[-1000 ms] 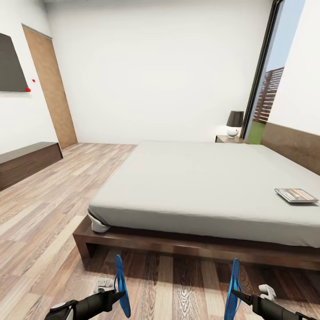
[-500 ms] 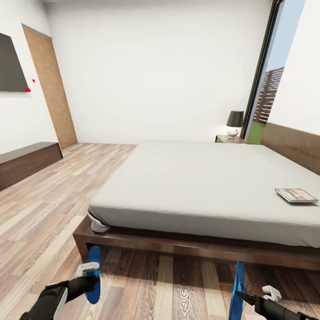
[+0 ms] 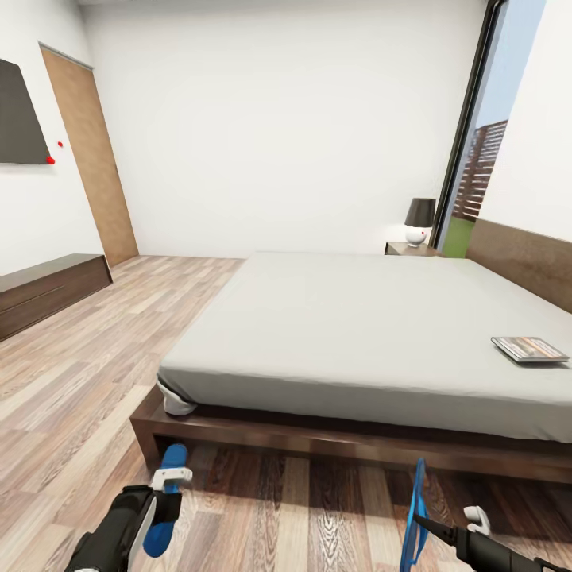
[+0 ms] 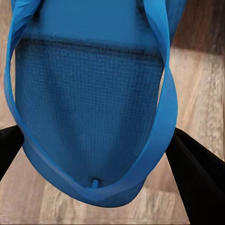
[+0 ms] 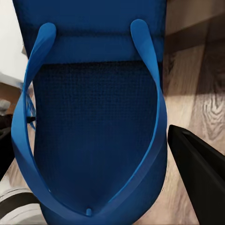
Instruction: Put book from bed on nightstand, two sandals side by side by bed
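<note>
Sandals in hand at the bedside

Each gripper — left [image 3: 163, 508], right [image 3: 433, 528] — pinches a blue sandal: one [image 3: 165, 500] tilted by the bed [image 3: 357, 429] corner, the other [image 3: 414, 516] held on edge, both low over the floor [image 3: 302, 508], apparently ready for setting down together. The book [image 3: 528, 349] waits on the mattress.
</note>
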